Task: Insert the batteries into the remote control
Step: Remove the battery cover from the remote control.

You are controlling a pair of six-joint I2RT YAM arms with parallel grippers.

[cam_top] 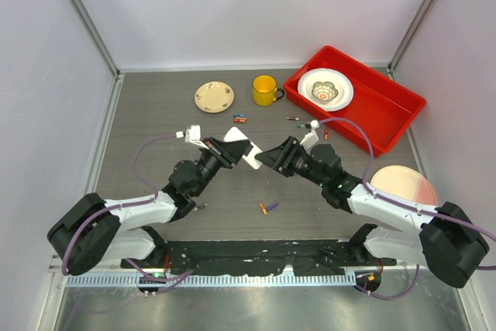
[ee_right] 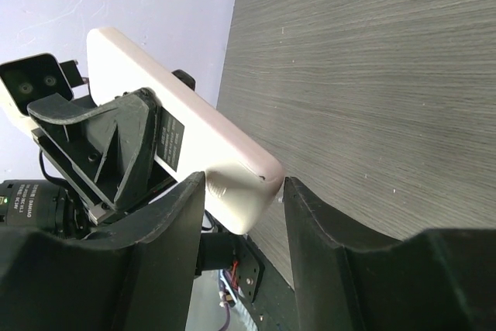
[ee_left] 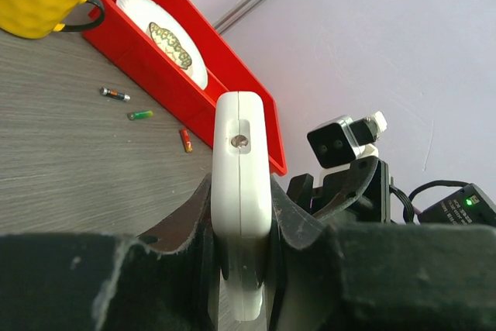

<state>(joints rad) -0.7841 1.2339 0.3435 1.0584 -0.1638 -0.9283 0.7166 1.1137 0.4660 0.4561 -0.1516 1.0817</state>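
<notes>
Remote control (cam_top: 249, 154) held off the table (cam_top: 155, 114), centre of the top view, between the two arms. Left claw (ee_left: 242, 215) clamped on it: in the left wrist view the black fingers (ee_left: 194, 218) press both long sides of the white body, narrow edge up, a small screw showing near its upper end. Right claw (ee_right: 244, 182) part open and straddling the remote's free end; right wrist view shows the near finger (ee_right: 174, 215) against the casing and a clear gap before the other one. A dark label shows on the remote's face there. Batteries (cam_top: 268, 207) all loose on the table: an orange and a purple one just below centre, a small group (cam_top: 240, 118) right of the patterned saucer (cam_top: 214, 96) and below the yellow mug (cam_top: 265, 89), and a few more (cam_top: 312, 124) along the near edge of the red tray (cam_top: 387, 114). No cell in either claw. The tray, upper right, holds a white patterned bowl (cam_top: 325, 88). Pink plate (cam_top: 403, 185) lies at right, partly behind the right arm.
</notes>
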